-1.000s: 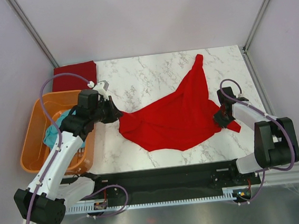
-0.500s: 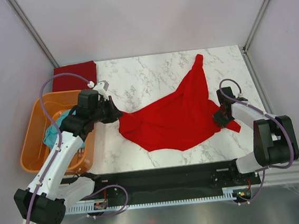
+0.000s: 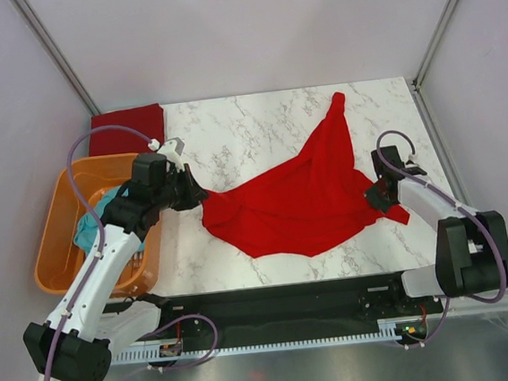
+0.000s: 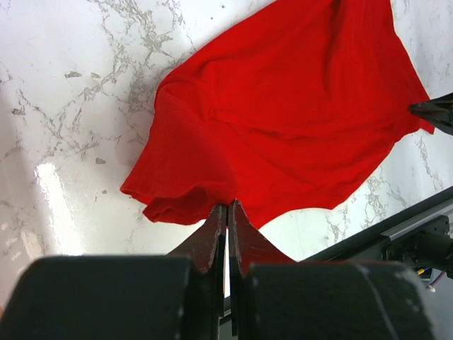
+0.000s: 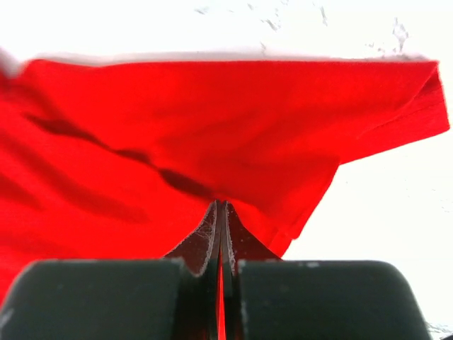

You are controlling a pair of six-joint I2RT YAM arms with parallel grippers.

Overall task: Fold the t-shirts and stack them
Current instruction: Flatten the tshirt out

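A bright red t-shirt [image 3: 301,195] lies spread and rumpled over the middle of the marble table, one end reaching toward the back. My left gripper [image 3: 202,195] is shut on its left edge; in the left wrist view the jaws [image 4: 227,207] pinch the cloth [image 4: 283,120]. My right gripper [image 3: 374,199] is shut on the shirt's right edge, its jaws [image 5: 220,205] closed on red cloth [image 5: 177,134]. A darker maroon t-shirt [image 3: 126,128] lies folded at the back left corner. A teal t-shirt [image 3: 93,222] sits crumpled in the basket.
The orange plastic basket [image 3: 58,254] stands at the table's left side under my left arm. Pale walls with metal posts close in the back and sides. A black rail [image 3: 274,301] runs along the near edge.
My right gripper has closed on the red shirt's right edge and its wrist has shifted slightly. The left arm and the shirt have not moved.
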